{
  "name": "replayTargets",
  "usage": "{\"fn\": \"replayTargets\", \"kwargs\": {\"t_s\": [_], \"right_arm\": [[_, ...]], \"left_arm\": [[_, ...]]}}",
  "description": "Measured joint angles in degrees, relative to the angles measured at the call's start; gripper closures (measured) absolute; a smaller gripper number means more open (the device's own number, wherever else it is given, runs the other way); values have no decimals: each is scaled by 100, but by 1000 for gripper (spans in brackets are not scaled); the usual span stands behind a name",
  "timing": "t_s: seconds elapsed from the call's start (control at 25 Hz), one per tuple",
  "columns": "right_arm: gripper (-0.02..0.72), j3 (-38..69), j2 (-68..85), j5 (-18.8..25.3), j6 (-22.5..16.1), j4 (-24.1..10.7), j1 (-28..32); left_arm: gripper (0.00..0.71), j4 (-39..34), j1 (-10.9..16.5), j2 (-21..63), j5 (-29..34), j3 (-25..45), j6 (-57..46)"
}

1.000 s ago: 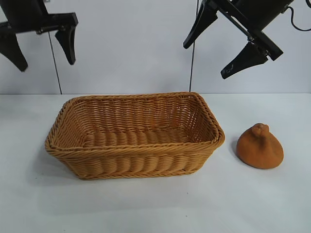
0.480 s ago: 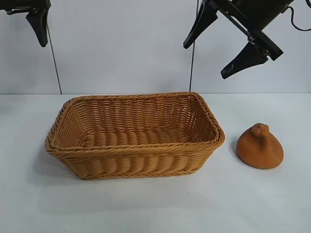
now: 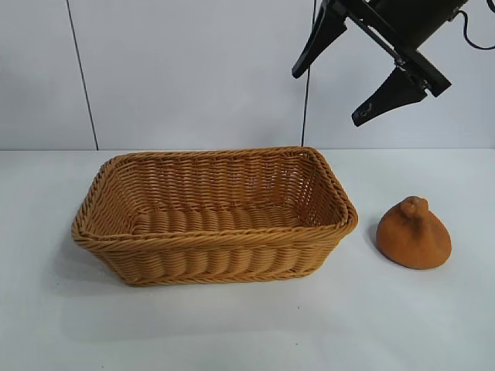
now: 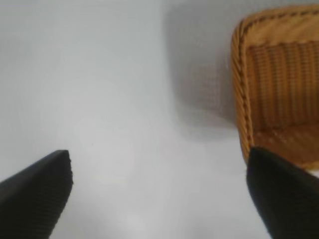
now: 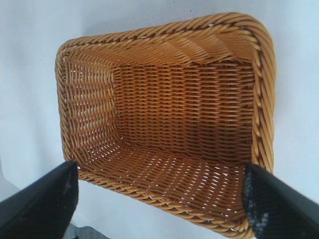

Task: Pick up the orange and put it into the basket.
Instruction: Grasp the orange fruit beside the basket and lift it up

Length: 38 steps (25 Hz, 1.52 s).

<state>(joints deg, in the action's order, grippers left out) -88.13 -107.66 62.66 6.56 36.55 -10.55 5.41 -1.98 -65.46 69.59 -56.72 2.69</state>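
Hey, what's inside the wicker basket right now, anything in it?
Nothing shows inside the basket: the right wrist view looks straight down onto bare woven floor and walls. The exterior view's near wall hides part of the floor. The orange sits on the table outside, to its right.

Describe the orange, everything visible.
The orange is a dull orange-brown, matte, rough-skinned fruit, dome-shaped with a small knob on top. It sits upright on the white table, to the right of the basket in the exterior view, apart from it. Nothing grips or touches it; it appears in neither wrist view.
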Motion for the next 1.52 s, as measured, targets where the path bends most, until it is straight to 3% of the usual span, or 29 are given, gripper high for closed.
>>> {"fn": "replayTargets", "kwargs": {"t_s": [0.24,0.4,0.76,1.04,1.32,1.52], "right_arm": [[94,0,0,23,0,0,0],[94,0,0,27,0,0,0],[94,0,5,116,0,-72,0],[94,0,262,71,-40,-730,0],[94,0,399,44,-656,-1845,188],[94,0,380,-44,-850,-2088,686]], "left_arm": [[38,0,0,1836,-520,1781,0],[38,-5,0,2997,-827,2598,0],[38,-29,0,4999,-856,2785,-5],[38,-52,0,6490,-851,2791,-5],[38,-92,0,6571,-852,2791,-5],[38,-92,0,6571,-852,2791,-5]]}}
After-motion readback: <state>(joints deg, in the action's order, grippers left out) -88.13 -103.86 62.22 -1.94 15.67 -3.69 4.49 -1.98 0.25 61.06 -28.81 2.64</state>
